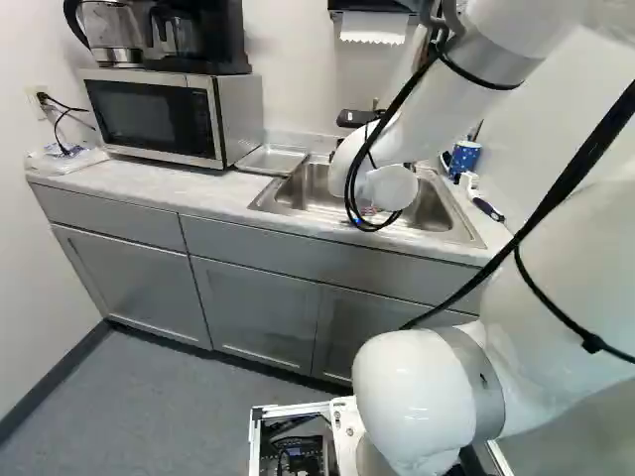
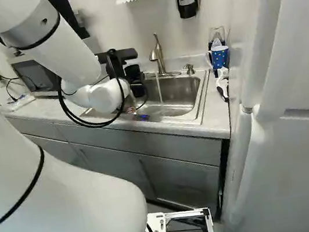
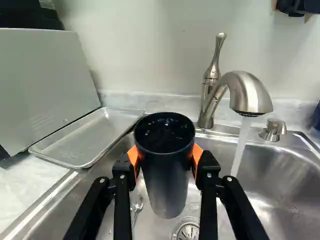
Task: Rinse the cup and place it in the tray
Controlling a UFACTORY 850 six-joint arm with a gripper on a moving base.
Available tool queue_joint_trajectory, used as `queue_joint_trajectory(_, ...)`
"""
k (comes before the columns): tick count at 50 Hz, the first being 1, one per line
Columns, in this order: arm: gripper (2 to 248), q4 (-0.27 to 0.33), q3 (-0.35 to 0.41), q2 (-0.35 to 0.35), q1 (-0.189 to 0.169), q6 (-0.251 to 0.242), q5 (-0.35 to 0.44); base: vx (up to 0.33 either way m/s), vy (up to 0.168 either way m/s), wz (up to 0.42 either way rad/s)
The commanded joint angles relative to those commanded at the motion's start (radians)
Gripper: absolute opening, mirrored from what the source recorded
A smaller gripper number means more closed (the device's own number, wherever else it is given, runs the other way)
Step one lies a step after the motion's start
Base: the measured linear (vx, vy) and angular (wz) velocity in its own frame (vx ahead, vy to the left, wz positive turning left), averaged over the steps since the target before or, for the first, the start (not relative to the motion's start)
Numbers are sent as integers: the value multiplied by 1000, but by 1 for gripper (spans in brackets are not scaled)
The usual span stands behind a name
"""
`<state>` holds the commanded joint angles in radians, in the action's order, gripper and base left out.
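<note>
Well left of the faucet [image 3: 245, 92] the microwave [image 3: 45, 90] stands on the bench [image 3: 30, 187], and between them lies the tray [image 3: 95, 137], whose raised rim could catch the black cup [image 3: 165, 180] and tip it if carried over too low. Just left of the faucet, over the sink [image 3: 285, 182], the gripper [image 3: 165, 156] grips that cup upright from both sides; wet pads could let it slip, and lifting it carelessly into the running water [image 3: 241, 145] could knock the spout. Right of the faucet stands a blue cup [image 2: 220, 57], seemingly out of the way.
</note>
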<state>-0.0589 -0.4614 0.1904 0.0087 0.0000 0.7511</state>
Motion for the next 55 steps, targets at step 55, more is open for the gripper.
queue_joint_trajectory(55, 122, 0, -91, 6, 123, 0, -168, 0, 0, 0)
